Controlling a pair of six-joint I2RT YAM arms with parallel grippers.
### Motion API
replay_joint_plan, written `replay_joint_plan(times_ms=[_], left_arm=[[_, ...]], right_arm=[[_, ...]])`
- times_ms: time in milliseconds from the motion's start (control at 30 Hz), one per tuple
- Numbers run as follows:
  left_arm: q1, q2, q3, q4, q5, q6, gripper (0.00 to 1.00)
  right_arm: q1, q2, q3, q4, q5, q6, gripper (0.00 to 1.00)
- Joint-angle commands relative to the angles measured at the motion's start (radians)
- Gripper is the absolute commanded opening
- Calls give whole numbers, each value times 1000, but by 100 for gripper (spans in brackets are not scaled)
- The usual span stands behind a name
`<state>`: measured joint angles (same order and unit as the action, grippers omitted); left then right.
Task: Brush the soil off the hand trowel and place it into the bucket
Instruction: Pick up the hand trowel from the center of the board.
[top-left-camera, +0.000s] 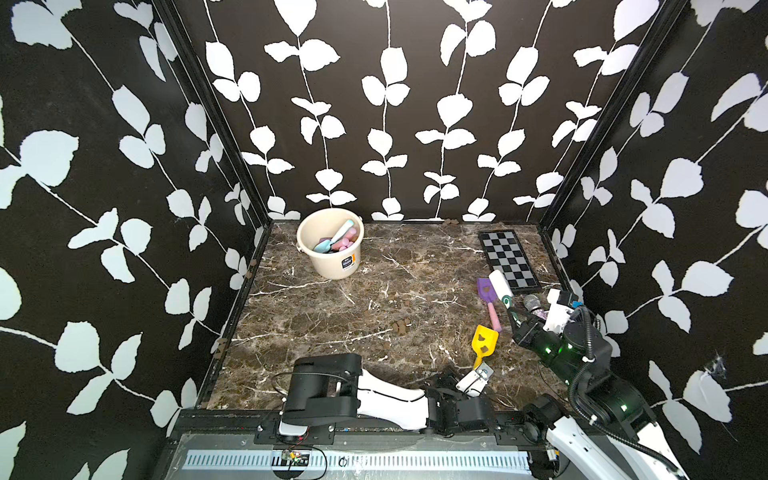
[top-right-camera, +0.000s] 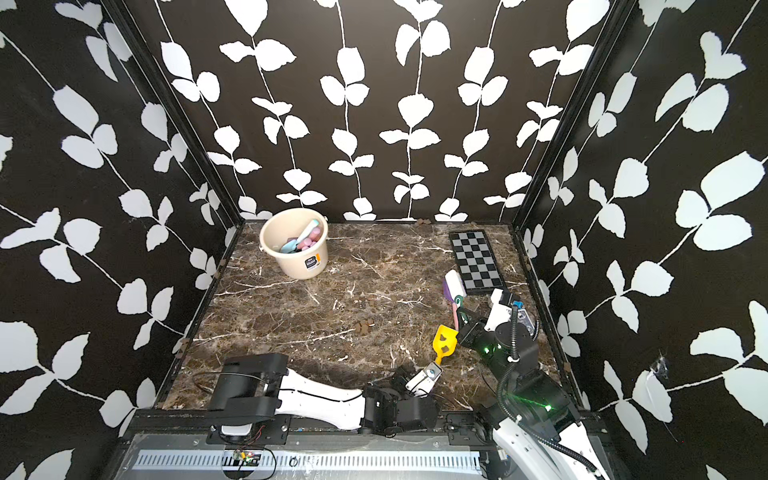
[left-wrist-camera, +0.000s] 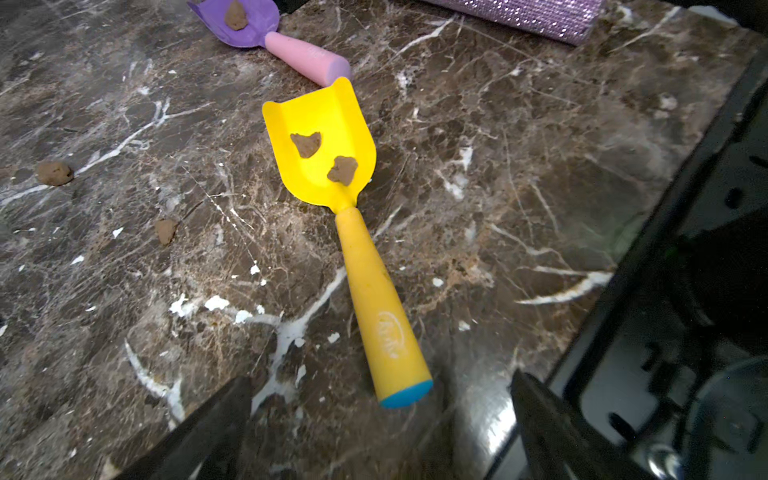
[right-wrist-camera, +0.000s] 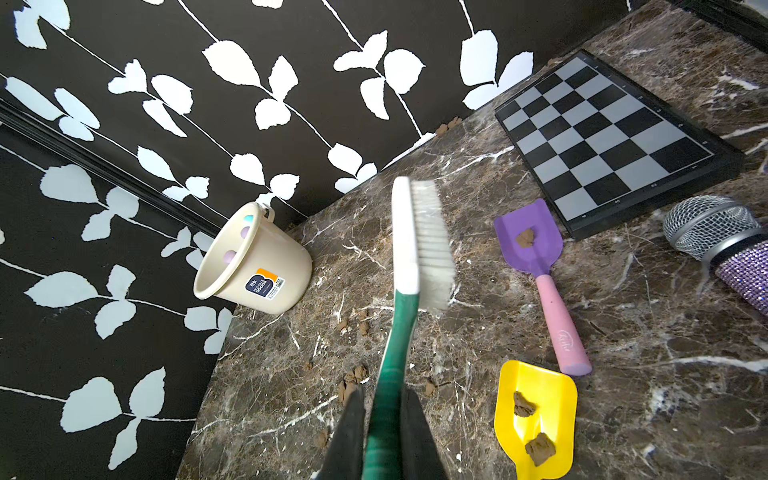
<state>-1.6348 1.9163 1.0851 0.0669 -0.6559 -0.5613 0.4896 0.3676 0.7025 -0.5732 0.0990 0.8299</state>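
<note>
The left gripper (left-wrist-camera: 380, 415) is hovering wide open at the handle end of the yellow trowel (left-wrist-camera: 357, 249), which is lying on the table (left-wrist-camera: 124, 291) carrying two soil clumps (left-wrist-camera: 306, 144). The right gripper (right-wrist-camera: 384, 399) is clamping a brush (right-wrist-camera: 419, 241); the bucket (top-left-camera: 322, 266) is standing well apart at the back.

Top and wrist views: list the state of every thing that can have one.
Yellow plastic hand trowel: lying flat, two soil clumps on blade, unheld.
Purple-bladed, pink-handled trowel: lying flat, one soil clump on blade.
Cream plastic bucket: upright, pastel tools inside.
White-bristled, green-handled brush: gripped by its handle.
Left gripper: open, empty, at yellow handle's end.
Right gripper: shut on brush.
</note>
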Motion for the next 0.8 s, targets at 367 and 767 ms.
replay_joint_plan(times_ms=[367, 767], left_arm=[[29, 108, 7, 142, 0, -35, 65], [53, 129, 3, 195, 67, -28, 39]], right_arm=[[-3, 27, 5, 36, 10, -32, 0], [-3, 11, 26, -16, 25, -55, 0]])
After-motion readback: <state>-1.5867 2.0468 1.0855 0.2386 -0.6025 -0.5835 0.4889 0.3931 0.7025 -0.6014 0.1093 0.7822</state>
